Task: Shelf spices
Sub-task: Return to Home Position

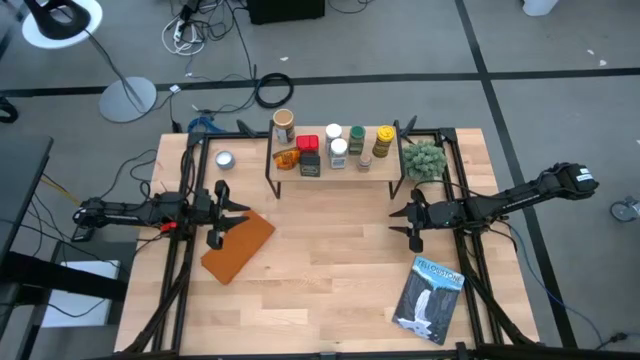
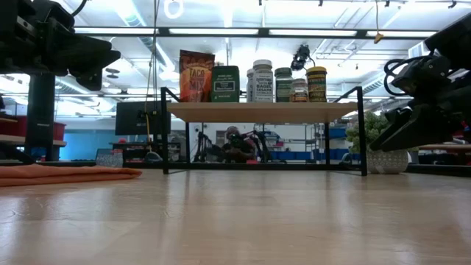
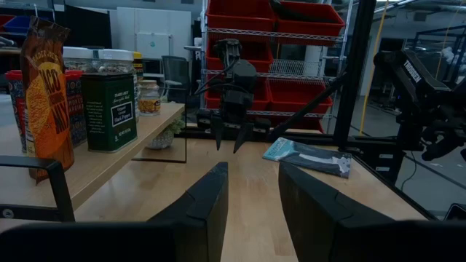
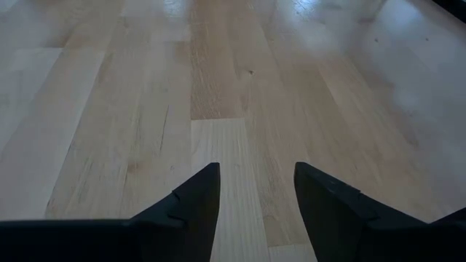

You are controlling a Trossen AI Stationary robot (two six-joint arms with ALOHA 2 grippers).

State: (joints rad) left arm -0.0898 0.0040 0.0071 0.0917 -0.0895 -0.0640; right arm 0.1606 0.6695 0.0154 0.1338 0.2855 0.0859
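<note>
The shelf [image 1: 335,172] stands at the table's far middle on thin black legs. Several spices rest on its top board: a tan cylinder [image 1: 283,125], an orange packet [image 1: 287,158], a red tin [image 1: 307,143], a dark box [image 1: 310,164], white-lidded jars [image 1: 338,150], a green-lidded jar [image 1: 357,135] and a yellow-lidded jar [image 1: 384,140]. The low view shows them lined up on the board [image 2: 261,112]. My left gripper [image 1: 240,215] hovers open at the table's left, pointing level toward the right. My right gripper [image 1: 396,222] hovers open at the right, tipped toward bare tabletop [image 4: 218,87]. Neither holds anything.
A flat brown slab [image 1: 238,247] lies just near-side of my left gripper. A small silver tin [image 1: 224,159] sits left of the shelf, and a potted plant [image 1: 424,160] right of it. A blue booklet [image 1: 430,298] lies near right. Bare wood stretches between the grippers.
</note>
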